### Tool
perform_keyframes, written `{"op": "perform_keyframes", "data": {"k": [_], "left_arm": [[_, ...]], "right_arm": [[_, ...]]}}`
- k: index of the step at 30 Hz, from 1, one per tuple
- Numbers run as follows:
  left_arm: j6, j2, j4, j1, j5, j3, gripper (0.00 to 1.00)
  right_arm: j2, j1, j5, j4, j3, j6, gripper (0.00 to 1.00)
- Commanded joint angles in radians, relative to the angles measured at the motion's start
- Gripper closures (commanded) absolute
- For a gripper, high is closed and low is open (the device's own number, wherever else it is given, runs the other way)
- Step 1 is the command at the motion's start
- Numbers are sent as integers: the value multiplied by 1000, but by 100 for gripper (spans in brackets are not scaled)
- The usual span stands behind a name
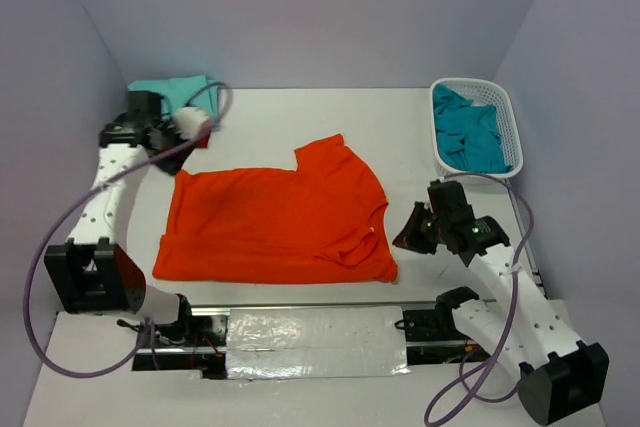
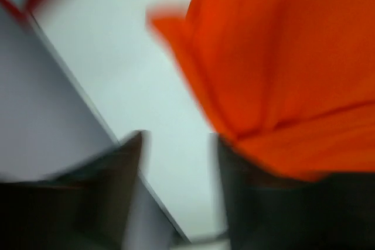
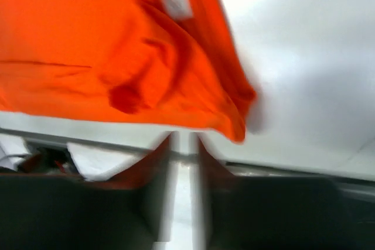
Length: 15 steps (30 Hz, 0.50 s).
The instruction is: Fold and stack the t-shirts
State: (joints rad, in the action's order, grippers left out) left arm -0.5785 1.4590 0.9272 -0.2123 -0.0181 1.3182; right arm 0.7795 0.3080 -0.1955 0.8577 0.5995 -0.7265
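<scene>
A white mesh basket point(image 1: 511, 132) sits far right on the white table point(image 1: 270, 117); a silvery strip point(image 1: 315, 332) lies along its near edge.

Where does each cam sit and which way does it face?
Top external: above and behind, looking down on the table; left arm and right arm show.
Left wrist: on the left arm, faces past the open left tool at the orange t-shirt.
Right wrist: on the right arm, faces past the right tool at its collar.
Shared: all see the orange t-shirt.
</scene>
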Motion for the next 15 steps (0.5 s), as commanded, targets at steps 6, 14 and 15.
{"op": "perform_keyframes", "data": {"k": [6,14,15], "left_arm": [[-18,21,-79,804,-385,61,66],[100,228,-387,1105,-508,-34,39],[123,242,-408,1137,-507,-36,37]], "right_arm": [[429,-21,-111,-236,223,297,73],[555,-27,-188,-358,180,306,52],[566,-27,-199,-374,169,309,52]]}}
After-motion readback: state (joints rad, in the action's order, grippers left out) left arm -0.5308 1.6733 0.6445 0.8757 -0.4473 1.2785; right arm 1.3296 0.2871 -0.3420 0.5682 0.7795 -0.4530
